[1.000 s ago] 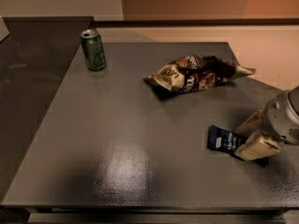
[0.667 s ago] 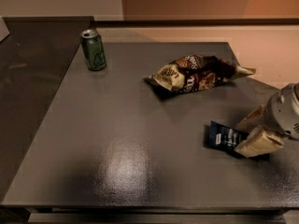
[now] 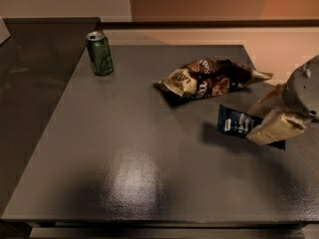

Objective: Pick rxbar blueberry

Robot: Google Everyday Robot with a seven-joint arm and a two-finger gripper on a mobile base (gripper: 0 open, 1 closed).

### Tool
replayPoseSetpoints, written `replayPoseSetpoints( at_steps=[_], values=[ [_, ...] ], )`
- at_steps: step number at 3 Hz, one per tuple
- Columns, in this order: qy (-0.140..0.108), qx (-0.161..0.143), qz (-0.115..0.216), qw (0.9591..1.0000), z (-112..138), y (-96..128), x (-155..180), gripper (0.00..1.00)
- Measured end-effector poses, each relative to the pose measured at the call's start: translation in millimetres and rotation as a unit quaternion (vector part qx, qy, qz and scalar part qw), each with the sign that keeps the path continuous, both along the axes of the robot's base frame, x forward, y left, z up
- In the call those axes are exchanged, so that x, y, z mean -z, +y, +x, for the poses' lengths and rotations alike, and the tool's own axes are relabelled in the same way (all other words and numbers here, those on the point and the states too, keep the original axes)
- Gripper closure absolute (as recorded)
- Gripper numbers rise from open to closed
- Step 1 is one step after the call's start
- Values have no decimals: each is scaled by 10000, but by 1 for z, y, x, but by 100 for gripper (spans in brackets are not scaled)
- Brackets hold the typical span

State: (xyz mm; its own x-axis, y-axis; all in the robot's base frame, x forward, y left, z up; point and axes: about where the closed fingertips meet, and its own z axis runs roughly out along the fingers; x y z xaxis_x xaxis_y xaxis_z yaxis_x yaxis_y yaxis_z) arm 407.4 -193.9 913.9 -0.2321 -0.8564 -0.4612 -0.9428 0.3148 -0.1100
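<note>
The rxbar blueberry has lifted, held by the gripper at right.

My gripper is higher than a second ago, over the right part of the table, and the rxbar blueberry pinched between my fingers has come up with it. The bar no longer lies on the surface. Its free end now hangs clear, and a dark shadow has opened on the tabletop beneath it.
</note>
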Motion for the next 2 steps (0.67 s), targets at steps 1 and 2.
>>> replayPoseSetpoints(
  at_steps=[1,2],
  values=[
    [-286,-196,-122,9993,13,15,-57,100],
    [-286,-196,-122,9993,13,15,-57,100]
  ],
)
